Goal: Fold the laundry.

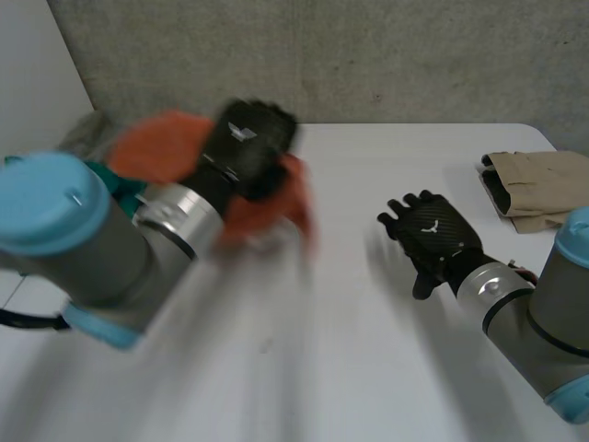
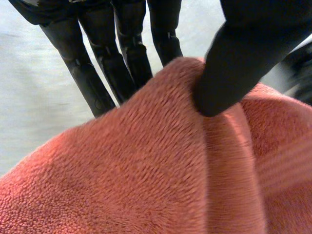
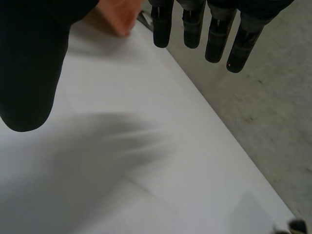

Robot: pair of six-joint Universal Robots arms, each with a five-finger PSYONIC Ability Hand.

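- While the left hand (image 1: 248,147) holds the orange towel (image 1: 166,147) lifted at the upper left of the head view, its thumb (image 2: 234,63) presses a ridge of the pile against the straight fingers (image 2: 90,73) behind it. That is a pinch on the cloth; whether at a corner or mid-edge I cannot tell.
- Right of centre in the head view, the right hand (image 1: 433,230) hangs over the white table (image 1: 322,359), its fingers (image 3: 195,29) straight and spread, holding nothing.
- At the right edge a folded beige garment (image 1: 538,184) lies well apart from the towel; a grey cloth (image 1: 87,133) sits in the upper left, behind it.
- Judged from this, the step in hand is bringing the towel to the bare middle of the table to spread it.
- Doing it well calls for a firm pinch, since thick terry probably slides under a thumb.
- Set the towel down flat in the centre, clear of the beige garment.
- The free right hand should take an actual edge or corner, not a bunch, so that both hands can draw the towel taut before the first fold.
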